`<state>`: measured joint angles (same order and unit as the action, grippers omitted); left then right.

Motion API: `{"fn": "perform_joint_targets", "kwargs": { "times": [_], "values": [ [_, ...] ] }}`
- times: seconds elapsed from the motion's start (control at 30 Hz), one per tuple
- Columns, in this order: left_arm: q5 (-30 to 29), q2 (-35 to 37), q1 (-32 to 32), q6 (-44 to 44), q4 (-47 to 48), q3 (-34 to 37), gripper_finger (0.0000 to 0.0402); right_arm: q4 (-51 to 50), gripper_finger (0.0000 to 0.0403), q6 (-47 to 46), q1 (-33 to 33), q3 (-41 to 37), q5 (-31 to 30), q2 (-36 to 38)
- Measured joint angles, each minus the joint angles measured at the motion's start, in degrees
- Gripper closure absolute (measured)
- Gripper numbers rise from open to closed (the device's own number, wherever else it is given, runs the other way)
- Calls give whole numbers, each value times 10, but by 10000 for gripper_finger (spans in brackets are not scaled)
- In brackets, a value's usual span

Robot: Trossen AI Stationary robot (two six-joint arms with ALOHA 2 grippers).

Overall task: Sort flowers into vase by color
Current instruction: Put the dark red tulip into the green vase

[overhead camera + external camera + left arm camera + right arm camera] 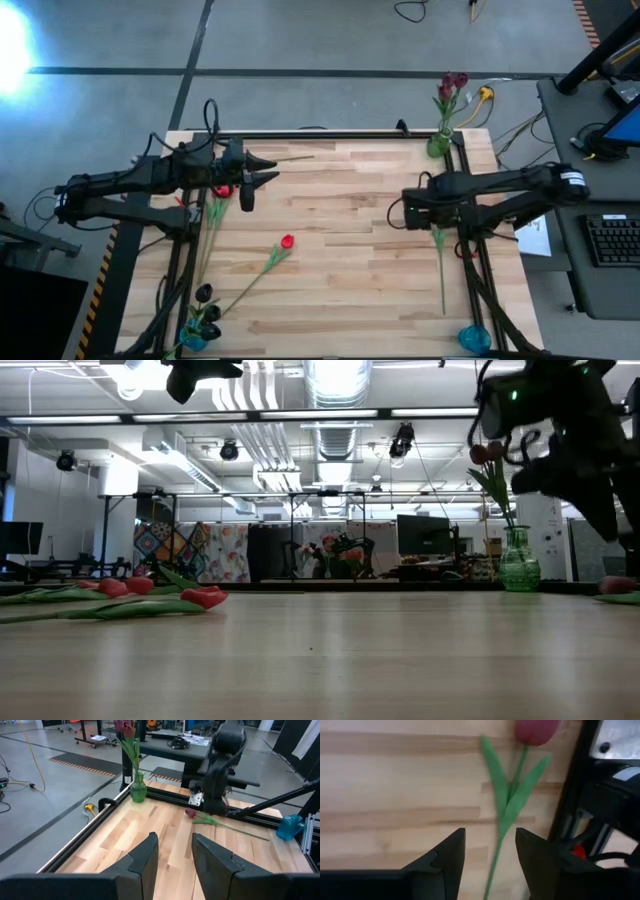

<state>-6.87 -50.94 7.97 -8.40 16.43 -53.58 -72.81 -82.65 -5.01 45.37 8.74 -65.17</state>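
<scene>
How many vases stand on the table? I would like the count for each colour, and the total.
Green vase: 1, at the far right corner
Blue vase: 2, one at the near corner on the right arm's side, one at the near corner on the left arm's side
Total: 3

So the flowers are pretty scattered. A maroon tulip with a long thin green stem [441,265] lies flat near the right edge, stem running toward the near side, head under the right arm. A bright red tulip [287,241] lies diagonally mid-table, stem trailing toward the near-left corner. More red-headed ones [222,191] lie along the left edge. Near-black tulips [205,312] stand in the near-left corner. A few dark maroon tulips [449,88] stand upright at the far right corner, heads up.
</scene>
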Motion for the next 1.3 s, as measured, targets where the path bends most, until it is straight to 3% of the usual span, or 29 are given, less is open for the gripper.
{"fn": "perform_joint_targets", "kwargs": {
  "times": [0.2,0.47,0.67,1.13,1.3],
  "values": [
    [0,0,0,0,-1,0,295,10,262,17,-26,-20,-13,-82],
    [0,-1,0,-8,2,0,295,14,270,80,-107,-40,-39,-201],
    [0,0,0,-11,24,0,295,55,284,113,-134,-44,-50,-245],
    [0,0,0,0,36,1,295,83,386,152,-157,-45,-60,-250],
    [0,0,0,5,40,1,295,85,390,157,-147,-2,-63,-202]
  ]
}}
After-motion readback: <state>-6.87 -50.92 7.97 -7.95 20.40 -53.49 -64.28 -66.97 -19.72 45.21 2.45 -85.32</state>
